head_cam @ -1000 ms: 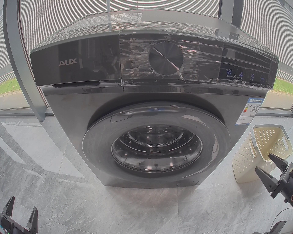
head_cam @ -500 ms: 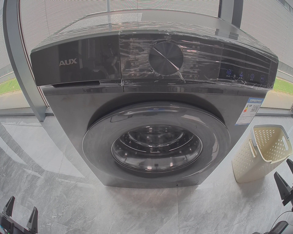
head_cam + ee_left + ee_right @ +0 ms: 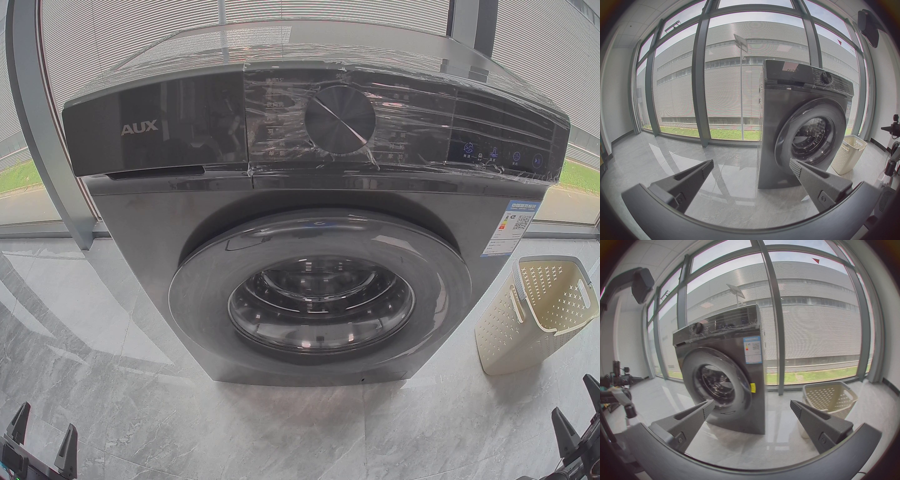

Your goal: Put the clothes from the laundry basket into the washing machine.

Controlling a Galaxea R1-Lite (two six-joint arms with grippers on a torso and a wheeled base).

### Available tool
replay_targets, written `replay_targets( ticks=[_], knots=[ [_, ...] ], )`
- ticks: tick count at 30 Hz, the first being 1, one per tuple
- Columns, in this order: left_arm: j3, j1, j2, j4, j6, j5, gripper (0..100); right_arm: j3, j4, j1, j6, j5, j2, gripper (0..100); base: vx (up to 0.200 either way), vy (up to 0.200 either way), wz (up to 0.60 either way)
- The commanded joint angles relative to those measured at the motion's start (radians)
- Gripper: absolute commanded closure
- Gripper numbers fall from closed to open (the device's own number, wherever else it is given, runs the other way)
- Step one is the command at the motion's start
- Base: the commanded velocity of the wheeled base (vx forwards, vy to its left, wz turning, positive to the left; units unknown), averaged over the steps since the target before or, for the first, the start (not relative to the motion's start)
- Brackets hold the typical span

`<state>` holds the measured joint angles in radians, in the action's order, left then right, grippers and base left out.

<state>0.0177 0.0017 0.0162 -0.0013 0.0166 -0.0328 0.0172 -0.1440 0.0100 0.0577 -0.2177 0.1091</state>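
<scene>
The pale grey marble-patterned tile floor (image 3: 125, 350) lies beneath both pincers and carries everything here. The dark grey front-loading washing machine (image 3: 144, 219) stands on it ahead of the 2 pincers and between them, its front facing them. Its large round grey door with a glass porthole (image 3: 320, 300) sits shut against the front, well apart from either pincer. Clear plastic film covers the glossy black control panel (image 3: 187, 125) above the door, and 1 round dark dial (image 3: 340, 119) sits at the panel's middle. The cream perforated plastic laundry basket with a grey rim (image 3: 500, 331) stands upright on the floor just beside the machine's right front corner. It is ahead of the right pincer (image 3: 575, 400) and near it but not touching, and far off to the right of the left pincer (image 3: 45, 425). A white and blue label sticker (image 3: 512, 228) is stuck on the machine's front, above the basket. The right pincer hangs low with its 2 black fingers spread wide and nothing between them. The left pincer, low on the opposite side, also has its 2 fingers spread apart around nothing.
</scene>
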Motion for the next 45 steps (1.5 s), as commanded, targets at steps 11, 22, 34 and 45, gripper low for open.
replay_targets(
  ticks=[11,22,34,45],
  knots=[
    [-0.018,0.001,-0.016,-0.002,-0.012,-0.004,0,-0.017,0.135,-0.013,-0.075,0.233,-0.109,0,0.000,0.000,0.00],
    [-0.018,0.001,-0.015,-0.002,-0.010,-0.003,0,-0.017,0.129,-0.012,-0.047,0.247,-0.109,0,0.000,0.000,0.00],
    [-0.016,0.000,-0.015,0.000,0.000,0.001,0,-0.017,0.126,-0.013,-0.071,0.215,-0.109,0,0.000,0.000,0.00],
    [-0.015,0.000,-0.015,0.003,0.005,0.008,0,-0.017,0.126,-0.013,-0.059,0.215,-0.109,0,0.000,0.000,0.00]
  ],
)
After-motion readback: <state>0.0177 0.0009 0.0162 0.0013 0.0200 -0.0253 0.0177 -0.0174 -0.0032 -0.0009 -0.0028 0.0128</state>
